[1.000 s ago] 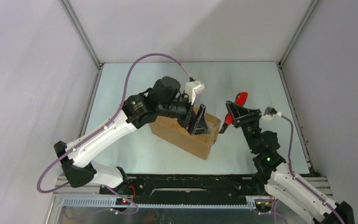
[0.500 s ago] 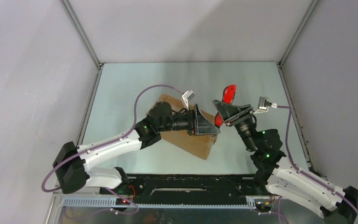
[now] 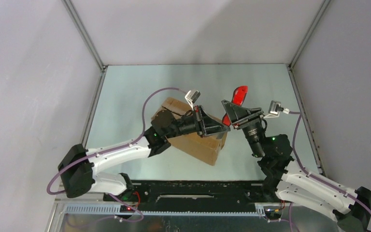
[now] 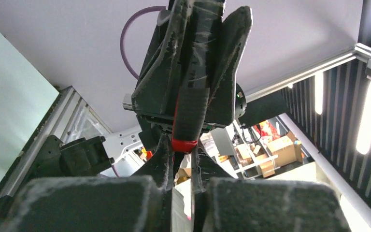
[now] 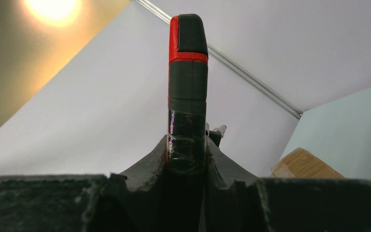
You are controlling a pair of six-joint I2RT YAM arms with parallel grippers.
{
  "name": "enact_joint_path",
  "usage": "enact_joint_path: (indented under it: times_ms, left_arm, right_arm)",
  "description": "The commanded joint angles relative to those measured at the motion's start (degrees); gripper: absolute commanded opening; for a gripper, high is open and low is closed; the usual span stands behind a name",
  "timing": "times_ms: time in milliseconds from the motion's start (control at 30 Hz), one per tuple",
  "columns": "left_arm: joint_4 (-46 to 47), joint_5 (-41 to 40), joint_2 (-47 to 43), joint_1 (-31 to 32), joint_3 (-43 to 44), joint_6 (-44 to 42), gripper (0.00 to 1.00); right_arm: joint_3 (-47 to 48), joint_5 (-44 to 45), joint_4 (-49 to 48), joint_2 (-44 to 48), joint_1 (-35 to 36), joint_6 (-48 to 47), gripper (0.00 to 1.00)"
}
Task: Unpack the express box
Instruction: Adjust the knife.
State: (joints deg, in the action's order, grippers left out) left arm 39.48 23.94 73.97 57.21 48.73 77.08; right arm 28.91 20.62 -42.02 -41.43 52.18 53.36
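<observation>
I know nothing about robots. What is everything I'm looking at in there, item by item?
express box: one, brown cardboard, lying at an angle mid-table, partly under the left arm.
cutter: one, red and black, held in the right tool beside the box's right end.
table: one, pale green, under everything.
walls: pale grey, on three sides.
cables: two, purple, one along each arm.
wrist cameras: two, white, one by each tool.
arms: two, white and black, left arm and right arm, bases at the near edge.
left tool: black, fingers closely flanking the cutter's lower end; grip unclear.
right tool: black, shut on the cutter.
</observation>
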Motion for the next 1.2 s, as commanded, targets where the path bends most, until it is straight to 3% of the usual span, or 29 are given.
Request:
enact_joint_path:
  times_ms: [0, 33, 67, 200, 333, 400, 500, 667, 767, 800, 867, 1067, 1167]
  left_arm:
    - [5.97, 3.1, -0.69, -0.01, 0.96, -0.11, 0.0]
    - [3.3, 4.39, -0.98, -0.26, 1.92, -1.95, 0.0]
    - [-1.49, 6.87, -1.09, -0.46, 2.8, -5.02, 0.0]
    - [-22.97, 16.71, -1.58, -2.69, 9.39, -22.24, 0.0]
    - [-44.93, 25.01, -2.08, -6.1, 14.01, -39.93, 0.0]
    - [-55.49, 25.59, -2.04, -6.91, 16.75, -49.18, 0.0]
    - [-71.9, 17.94, -1.85, -6.72, 21.77, -63.08, 0.0]
    - [-77.8, -2.76, -5.75, -4.63, 25.28, -76.03, 0.0]
    - [-76.5, -25.09, -8.32, 0.72, 25.95, -84.74, 0.0]
    - [-73.94, -33.99, -9.5, 2.24, 24.96, -87.13, 0.0]
    - [-66.2, -44.35, -12.41, 5.55, 21.19, -93.76, 0.0]
    - [-37.32, -60.2, -13.75, 15.21, 9.45, -122.99, 0.0]
    - [-25.04, -62.65, -10.89, 18.53, 4.04, -138.61, 0.0]
  right_arm:
    - [1.06, 0.71, 4.87, 1.39, -0.06, -2.36, 0.0]
    - [1.06, 0.36, 6.69, 2.48, -0.09, -2.53, 0.02]
    - [1.06, -0.01, 9.38, 4.06, -0.4, -2.64, 0.11]
    - [1.74, -6.23, 24.77, 13.14, -5.11, -1.99, 0.57]
    - [5.14, -21.33, 42.05, 22.03, -13.34, -2.39, 0.82]
    - [6.32, -26.95, 49.24, 24.74, -16.25, -2.77, 0.86]
    - [8.43, -31.42, 57.42, 26.99, -19.16, -1.28, 0.89]
    - [13.37, -27.39, 70.62, 29.19, -19.81, 4.28, 0.89]
    - [18.04, -26.99, 73.09, 26.84, -19.76, 8.3, 0.87]
    - [19.36, -26.92, 74.4, 25.5, -19.81, 10.07, 0.87]
    - [21.0, -28.51, 74.84, 22.58, -19.78, 12.32, 0.86]
    - [24.36, -30.72, 71.6, 15.66, -19.57, 16.08, 0.84]
    - [24.39, -29.65, 69.28, 13.9, -18.89, 17.35, 0.8]
